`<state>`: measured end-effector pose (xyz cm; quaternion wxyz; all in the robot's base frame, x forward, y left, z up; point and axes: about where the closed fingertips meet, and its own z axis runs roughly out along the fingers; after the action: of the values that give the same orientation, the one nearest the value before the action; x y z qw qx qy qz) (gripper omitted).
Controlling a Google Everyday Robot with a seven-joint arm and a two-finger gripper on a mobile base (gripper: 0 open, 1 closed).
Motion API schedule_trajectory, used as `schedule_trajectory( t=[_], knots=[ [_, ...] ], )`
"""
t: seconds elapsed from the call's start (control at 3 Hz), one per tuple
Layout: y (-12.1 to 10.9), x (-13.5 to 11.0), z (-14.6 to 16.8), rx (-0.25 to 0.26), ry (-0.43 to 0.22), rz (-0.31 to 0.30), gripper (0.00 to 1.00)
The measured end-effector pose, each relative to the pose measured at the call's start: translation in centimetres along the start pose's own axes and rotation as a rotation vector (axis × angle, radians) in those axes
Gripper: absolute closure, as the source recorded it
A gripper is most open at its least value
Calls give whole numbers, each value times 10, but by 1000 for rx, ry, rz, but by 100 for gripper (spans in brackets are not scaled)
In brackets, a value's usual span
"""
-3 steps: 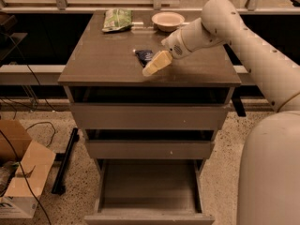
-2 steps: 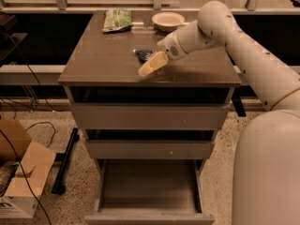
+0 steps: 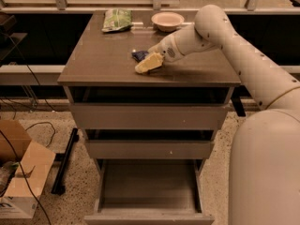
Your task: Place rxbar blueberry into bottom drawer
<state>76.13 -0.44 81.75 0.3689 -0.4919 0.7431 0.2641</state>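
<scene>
**Closely beside the rxbar blueberry (image 3: pixel 138 55): hand (image 3: pixel 149 63) low at the surface (image 3: pixel 93 62)**

The hand is shown just in front of the rxbar blueberry, which lies partly hidden behind it on the surface. Whether the hand is wide or narrow cannot be told. The bottom drawer (image 3: pixel 147 186) is seen drawn out below.

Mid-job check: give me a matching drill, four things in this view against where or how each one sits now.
1 rxbar blueberry
2 green bag
3 bowl
4 bottom drawer

A pulled open
B back left of the cabinet top
C mid-top, right by the gripper
D back edge, right of the bag

Pairs: 1-C, 2-B, 3-D, 4-A
</scene>
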Motion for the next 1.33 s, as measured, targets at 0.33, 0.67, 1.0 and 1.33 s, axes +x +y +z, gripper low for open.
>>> schedule_trajectory(
  t=[0.33, 0.67, 1.0, 1.33],
  knots=[
    [3, -6, -6, 11, -1, -12, 65],
    [17, -36, -27, 43, -22, -99, 89],
    [36, -69, -49, 65, -52, -196, 100],
    [78, -85, -70, 39, -73, -299, 100]
  ],
)
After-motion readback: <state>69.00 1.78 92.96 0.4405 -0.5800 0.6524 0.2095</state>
